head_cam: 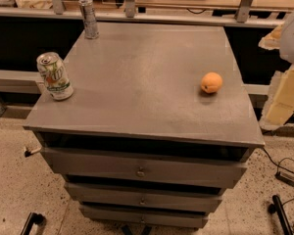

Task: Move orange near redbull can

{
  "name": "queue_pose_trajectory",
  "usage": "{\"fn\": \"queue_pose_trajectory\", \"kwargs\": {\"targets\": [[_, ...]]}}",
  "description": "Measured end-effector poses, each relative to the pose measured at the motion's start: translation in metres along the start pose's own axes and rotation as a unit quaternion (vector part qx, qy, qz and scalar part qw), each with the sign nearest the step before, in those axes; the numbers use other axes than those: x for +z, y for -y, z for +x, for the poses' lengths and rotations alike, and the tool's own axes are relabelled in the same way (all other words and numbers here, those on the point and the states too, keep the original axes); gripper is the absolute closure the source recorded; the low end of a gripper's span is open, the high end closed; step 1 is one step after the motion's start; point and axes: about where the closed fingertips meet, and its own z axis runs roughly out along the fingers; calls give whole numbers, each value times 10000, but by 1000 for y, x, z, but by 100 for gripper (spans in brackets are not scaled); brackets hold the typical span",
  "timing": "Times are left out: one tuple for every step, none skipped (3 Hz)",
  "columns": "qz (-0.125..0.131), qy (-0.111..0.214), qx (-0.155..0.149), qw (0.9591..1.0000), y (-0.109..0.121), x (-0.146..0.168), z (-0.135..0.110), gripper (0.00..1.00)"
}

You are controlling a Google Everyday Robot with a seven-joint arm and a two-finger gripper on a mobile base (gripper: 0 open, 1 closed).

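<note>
Grey cabinet top (147,82), orange (211,82) at right, redbull can (89,18) back-left; tool (284,96) beside right edge, state unclear

Redbull (89,18) rear-L; orange (211,82), end effector (283,99) R

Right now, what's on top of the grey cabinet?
Three things: the redbull can at the back left corner, a white-and-green soda can at the left edge, the orange toward the right. None of the cabinet top is covered. The gripper hangs beyond its right edge.
</note>
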Motion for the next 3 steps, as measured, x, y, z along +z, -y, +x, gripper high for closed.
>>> {"fn": "queue_pose_trajectory", "kwargs": {"targets": [[0, 0, 0, 10000, 0, 0, 0, 0], [62, 155, 77, 9998, 12, 5, 2, 0], [120, 457, 200, 9987, 42, 20, 6, 0]]}}
